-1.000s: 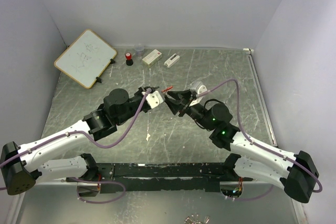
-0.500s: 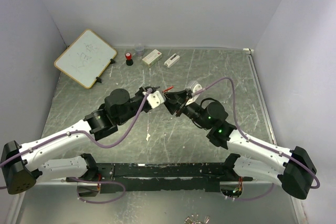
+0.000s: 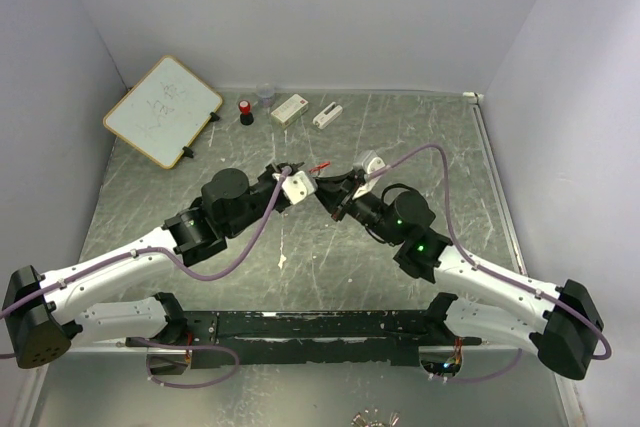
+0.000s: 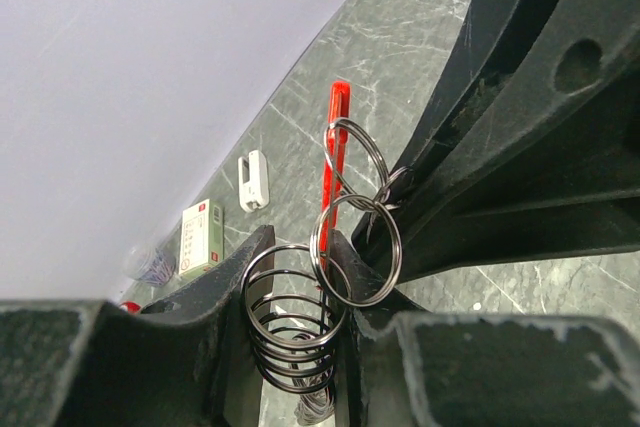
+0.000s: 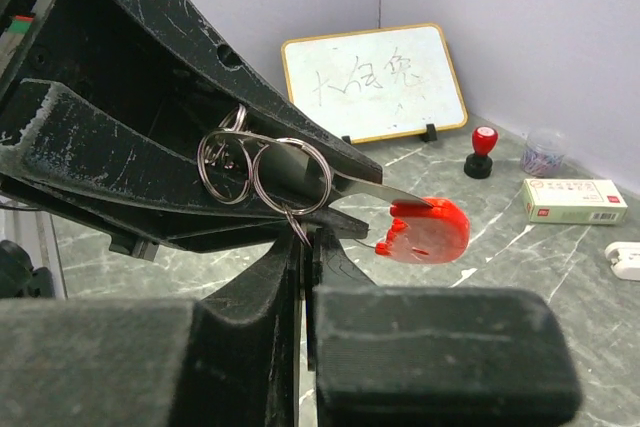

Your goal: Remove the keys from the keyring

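The keyring hangs in the air between my two grippers. Its red crescent clip shows as a red speck in the top view and edge-on in the left wrist view. Linked silvery rings join it. My left gripper holds a coil of metal rings between its fingers; in the top view this gripper is just left of the clip. My right gripper is shut on the thin edge of a ring, directly facing the left gripper. No separate key is clearly visible.
A whiteboard leans at the back left. A red-capped black bottle, a clear cup, a white box and a small white object line the back edge. Walls enclose three sides.
My right gripper has moved a little left and closer to the left gripper. The left arm has barely moved. The keyring stays held between them.
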